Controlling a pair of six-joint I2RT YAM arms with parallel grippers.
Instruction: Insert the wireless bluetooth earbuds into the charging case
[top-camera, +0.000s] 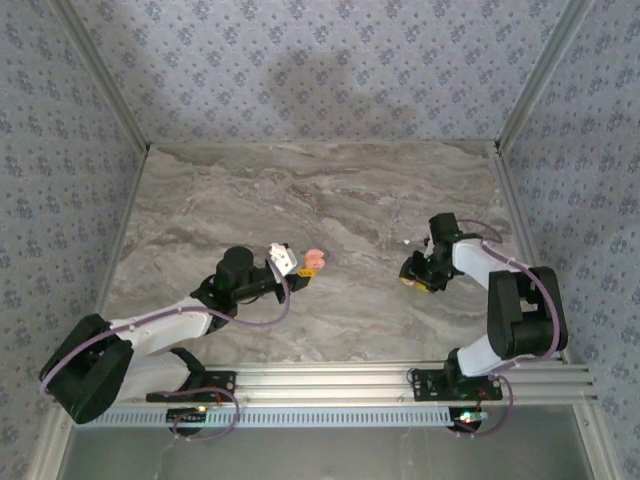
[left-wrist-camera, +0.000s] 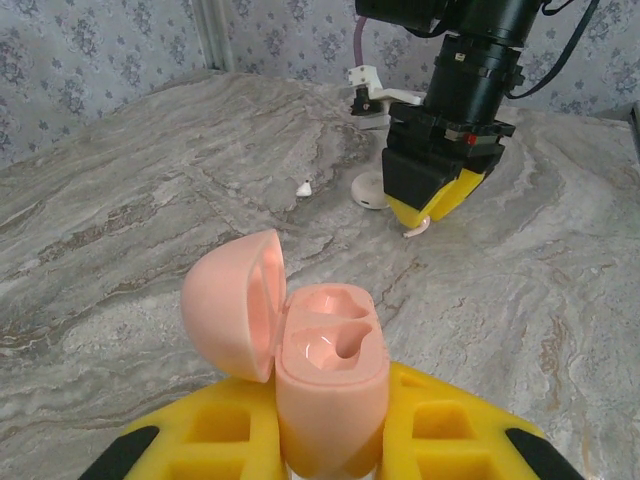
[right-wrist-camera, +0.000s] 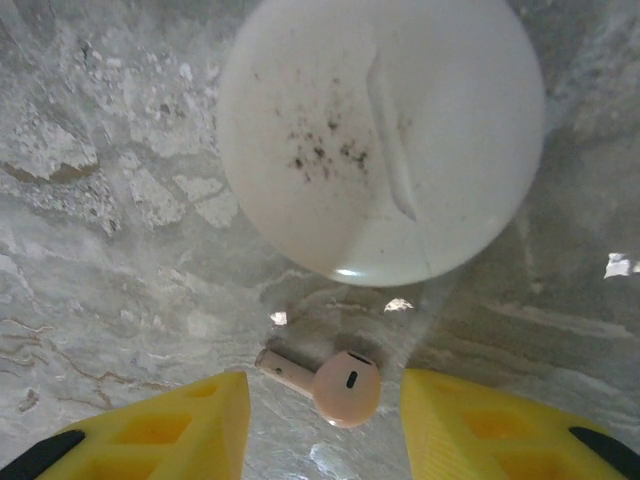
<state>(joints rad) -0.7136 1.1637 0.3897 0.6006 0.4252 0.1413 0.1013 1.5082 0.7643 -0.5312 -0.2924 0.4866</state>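
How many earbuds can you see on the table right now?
2: one pink earbud lies on the table between the right gripper's jaws; a whitish speck, probably the second, lies apart near the white puck.

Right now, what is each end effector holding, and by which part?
The left end effector grips the open charging case by its lower body. The right end effector holds nothing: an earbud lies on the table between its open fingers.
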